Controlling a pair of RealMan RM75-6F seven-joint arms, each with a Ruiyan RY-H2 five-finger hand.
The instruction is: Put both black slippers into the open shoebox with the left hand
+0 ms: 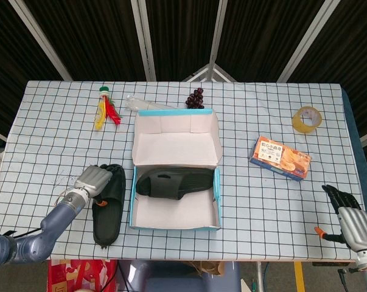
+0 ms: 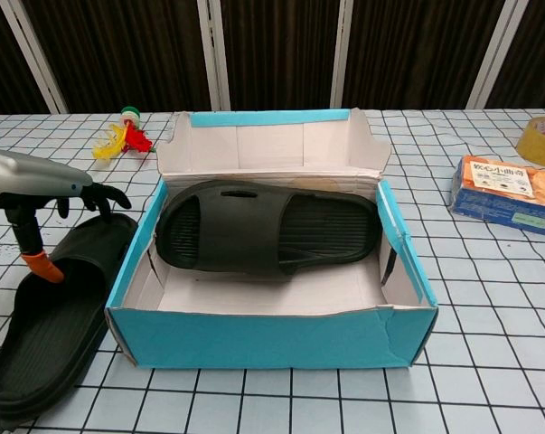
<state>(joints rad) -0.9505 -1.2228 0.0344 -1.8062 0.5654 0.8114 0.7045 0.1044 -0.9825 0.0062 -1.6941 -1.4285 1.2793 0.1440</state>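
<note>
Hovering over the strap end of the loose black rubber slipper (image 1: 108,204), the silver-and-black left hand (image 1: 93,180) has fingers spread apart, nothing clamped; its orange-tipped thumb (image 2: 42,267) points down at the footbed, contact unclear. That slipper lies flat on the white grid-checked table (image 1: 61,134) just left of the open teal cardboard shoebox (image 1: 175,173), nearly touching its left wall, heel toward the near table edge. Second black rubber slipper (image 1: 174,182) already lies inside the shoebox, crosswise, spanning almost wall to wall in the back half; bare cardboard floor shows in the front half. Shoebox lid flap stands up at the far side. Open table left of the shoebox beyond the loose slipper, out to the left edge. Far-left of the shoebox: red-and-yellow toy with a green top (image 1: 105,109). Behind the shoebox: clear plastic wrapper (image 1: 137,104) and a dark purple grape bunch (image 1: 195,98), both near the flap. Right of the shoebox, well apart: orange snack packet (image 1: 280,158), then a yellowish tape roll (image 1: 307,118) further back. Wide bare stretch between shoebox and packet. Right hand (image 1: 348,216) sits at the near right table corner, far from the shoebox, fingers apart, holding nothing.
</note>
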